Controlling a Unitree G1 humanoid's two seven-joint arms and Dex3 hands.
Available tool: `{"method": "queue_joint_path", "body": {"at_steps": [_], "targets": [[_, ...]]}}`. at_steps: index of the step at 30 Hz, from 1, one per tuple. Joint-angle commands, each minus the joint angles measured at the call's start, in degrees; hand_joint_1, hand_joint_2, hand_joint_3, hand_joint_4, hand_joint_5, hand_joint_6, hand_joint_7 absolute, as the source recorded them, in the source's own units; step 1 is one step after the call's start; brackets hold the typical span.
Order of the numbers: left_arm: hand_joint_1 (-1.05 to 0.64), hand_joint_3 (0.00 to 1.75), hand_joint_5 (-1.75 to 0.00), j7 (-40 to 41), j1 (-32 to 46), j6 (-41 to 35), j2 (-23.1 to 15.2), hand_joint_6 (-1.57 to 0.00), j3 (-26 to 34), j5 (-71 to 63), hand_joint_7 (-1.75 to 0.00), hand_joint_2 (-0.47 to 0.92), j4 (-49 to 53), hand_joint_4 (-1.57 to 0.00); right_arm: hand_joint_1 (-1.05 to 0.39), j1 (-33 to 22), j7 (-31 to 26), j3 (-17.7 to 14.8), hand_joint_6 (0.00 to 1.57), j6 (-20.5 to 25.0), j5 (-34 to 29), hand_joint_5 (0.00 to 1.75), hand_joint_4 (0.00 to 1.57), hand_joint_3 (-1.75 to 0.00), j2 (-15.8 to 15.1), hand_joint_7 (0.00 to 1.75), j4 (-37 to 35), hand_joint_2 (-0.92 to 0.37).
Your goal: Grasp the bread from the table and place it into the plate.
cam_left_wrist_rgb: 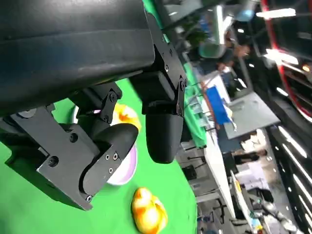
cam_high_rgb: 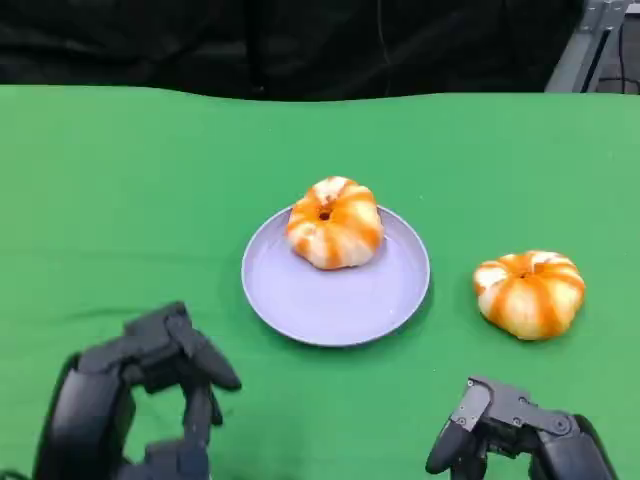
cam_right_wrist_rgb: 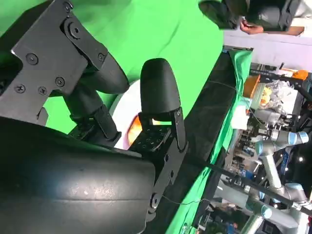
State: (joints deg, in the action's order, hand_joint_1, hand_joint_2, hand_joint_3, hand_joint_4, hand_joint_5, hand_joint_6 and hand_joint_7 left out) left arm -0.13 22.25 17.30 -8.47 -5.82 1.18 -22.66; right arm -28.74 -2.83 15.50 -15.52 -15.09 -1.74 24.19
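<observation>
A green cloth-covered table is stretching back to a black curtain, with a round lilac plastic plate sitting at its centre and an orange-and-white striped, pumpkin-shaped bread roll lying on the plate's far half. A second striped bread roll is resting on the cloth well apart to the plate's right. The robot's black left hand and black right hand are hovering low at the near edge, fingers apart and holding nothing
</observation>
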Motion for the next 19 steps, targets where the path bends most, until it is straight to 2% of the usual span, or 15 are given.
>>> {"method": "queue_joint_path", "body": {"at_steps": [1, 7, 19], "targets": [[-0.04, 1.67, -1.75, -0.8, 1.2, 1.4, 0.5, -0.82, 0.3, -1.8, -1.64, 0.24, 1.1, -0.92, -0.01, -0.2, 0.5, -1.0, 0.82, -0.6, 1.2, 1.75, 0.89, -1.62, -1.0, 1.46, 0.6, -0.19], [-0.06, 1.74, -1.75, -1.7, -0.2, 4.7, 1.1, -0.82, 1.5, -1.6, -1.68, 0.17, 5.4, -0.92, -0.02, -0.8, 0.9, -1.6, 0.83, -1.3, 1.7, 1.75, 0.86, -1.61, -1.5, 1.44, 0.6, -0.20], [-0.07, 1.75, -1.75, -2.6, -0.7, 6.8, 2.4, -0.86, 1.7, -1.9, -1.66, 0.14, 7.0, -0.95, -0.03, -1.1, 0.9, -2.3, 0.83, -3.2, 3.1, 1.75, 0.83, -1.63, -1.3, 1.45, -0.5, -0.19]]}}
